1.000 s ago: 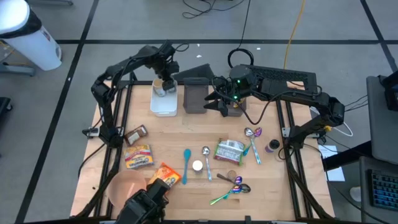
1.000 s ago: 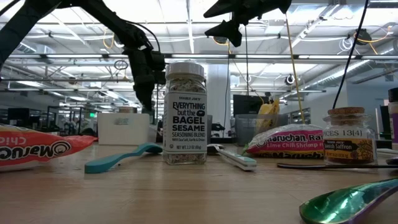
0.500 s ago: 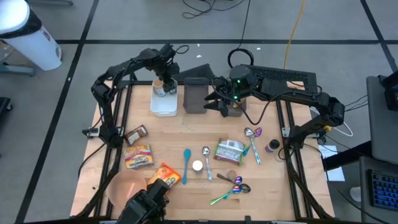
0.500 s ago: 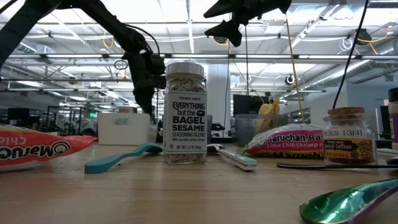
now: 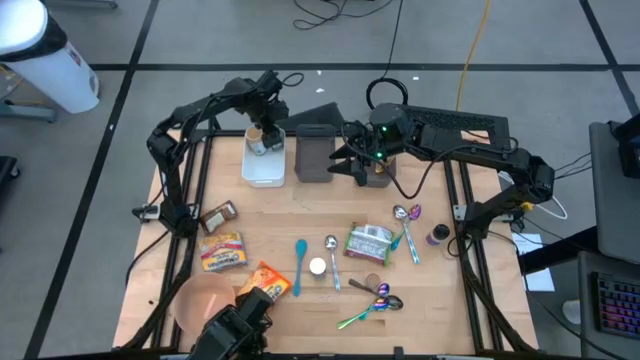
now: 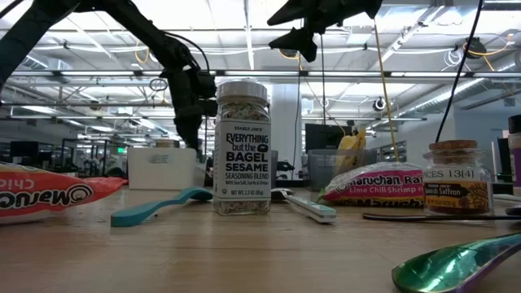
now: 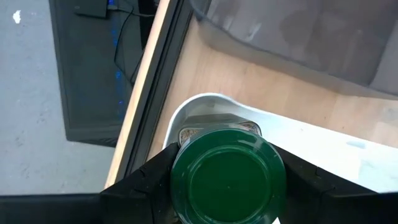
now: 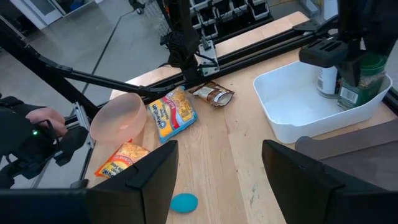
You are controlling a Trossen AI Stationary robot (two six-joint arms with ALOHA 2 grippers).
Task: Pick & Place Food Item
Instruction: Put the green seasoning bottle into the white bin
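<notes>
Two fingers of my left gripper [image 7: 227, 186] pinch the green-lidded glass jar [image 7: 227, 180] over the white rectangular plastic bin [image 5: 263, 166] — pale wooden tabletop [image 5: 300, 215] below; my right gripper [image 8: 217, 171] hovers spread.

Around my table [image 5: 430, 300] the floor [image 5: 200, 40] is grey and smooth, with dark lines crossing it like big tiles. A white cylinder [image 5: 45, 55] stands at the far left corner of the room. Black cables [image 5: 335, 12] and one yellow cable [image 5: 475, 45] lie on the floor behind the table. On the right side I see a dark desk with a keyboard [image 5: 615, 300]. Looking across the table, the ceiling [image 6: 244, 24] is high, with white beams and long bright lamps, and a white pillar [image 6: 285, 114] stands in the middle.
</notes>
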